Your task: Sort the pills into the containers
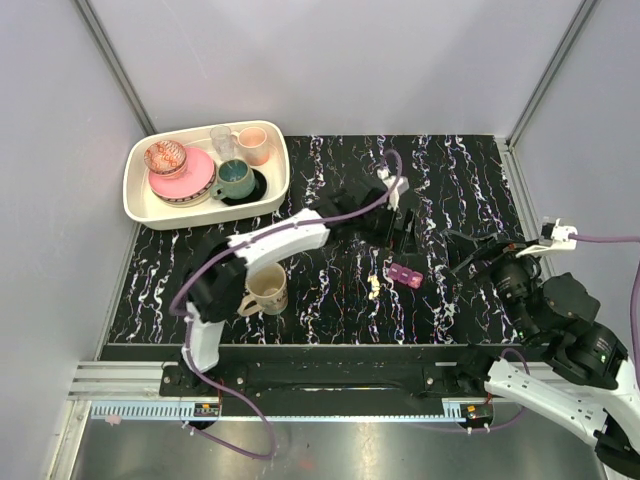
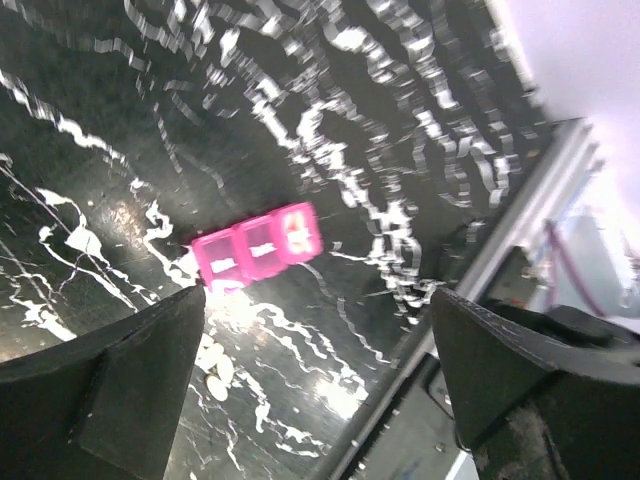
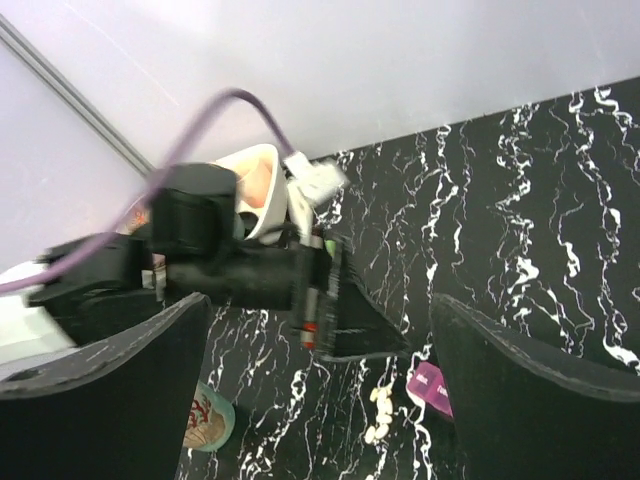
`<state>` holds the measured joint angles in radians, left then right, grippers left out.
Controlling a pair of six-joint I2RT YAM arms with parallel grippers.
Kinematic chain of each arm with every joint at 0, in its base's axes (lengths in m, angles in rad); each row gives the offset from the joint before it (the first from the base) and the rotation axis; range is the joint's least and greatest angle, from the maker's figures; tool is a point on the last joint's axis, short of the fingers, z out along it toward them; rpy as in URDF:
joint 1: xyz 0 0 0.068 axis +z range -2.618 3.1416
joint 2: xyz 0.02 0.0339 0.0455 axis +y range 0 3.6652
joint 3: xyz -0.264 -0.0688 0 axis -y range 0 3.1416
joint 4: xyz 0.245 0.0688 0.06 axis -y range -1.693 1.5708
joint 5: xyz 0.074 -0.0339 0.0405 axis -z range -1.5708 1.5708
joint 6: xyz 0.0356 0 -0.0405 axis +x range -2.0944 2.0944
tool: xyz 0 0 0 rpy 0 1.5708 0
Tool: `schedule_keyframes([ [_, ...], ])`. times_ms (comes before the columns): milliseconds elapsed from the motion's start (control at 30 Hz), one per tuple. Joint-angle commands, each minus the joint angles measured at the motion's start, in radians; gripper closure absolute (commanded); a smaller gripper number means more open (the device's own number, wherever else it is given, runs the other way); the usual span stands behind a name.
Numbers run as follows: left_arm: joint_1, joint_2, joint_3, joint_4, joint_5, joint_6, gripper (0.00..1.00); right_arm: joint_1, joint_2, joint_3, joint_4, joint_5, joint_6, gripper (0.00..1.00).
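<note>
While left gripper [image 2: 318,350] and right gripper [image 3: 320,350] both gape wide, empty, pills [image 1: 374,287] lie at purple pill box's [image 1: 407,274] 8 o'clock.

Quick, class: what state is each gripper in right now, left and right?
Left gripper: open, fingers wide apart, holding nothing.
Right gripper: open, fingers wide apart, holding nothing.
</note>
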<state>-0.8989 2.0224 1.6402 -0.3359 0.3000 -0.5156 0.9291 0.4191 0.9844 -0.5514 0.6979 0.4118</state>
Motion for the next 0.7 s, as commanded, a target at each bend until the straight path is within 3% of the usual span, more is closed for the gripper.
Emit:
schedule_keyframes([
  [0, -0.001, -0.244, 0.079, -0.001, -0.033, 0.058, 0.01, -0.001, 0.044, 0.063, -0.012, -0.004, -0.038, 0.04],
  [100, -0.003, -0.362, 0.057, -0.086, -0.094, 0.106, 0.01, -0.001, 0.079, 0.076, -0.03, -0.043, -0.028, 0.04],
  [333, -0.001, -0.733, -0.201, -0.276, -0.508, 0.069, 0.01, -0.001, 0.155, 0.06, -0.018, -0.087, -0.018, 0.04],
  [500, -0.003, -0.996, -0.46, -0.281, -0.613, -0.013, 0.01, -0.001, 0.152, 0.016, 0.022, -0.049, -0.044, 0.04],
  [667, -0.003, -1.243, -0.626, -0.284, -0.668, -0.104, 0.01, -0.001, 0.142, -0.058, 0.039, -0.023, -0.025, 0.04],
])
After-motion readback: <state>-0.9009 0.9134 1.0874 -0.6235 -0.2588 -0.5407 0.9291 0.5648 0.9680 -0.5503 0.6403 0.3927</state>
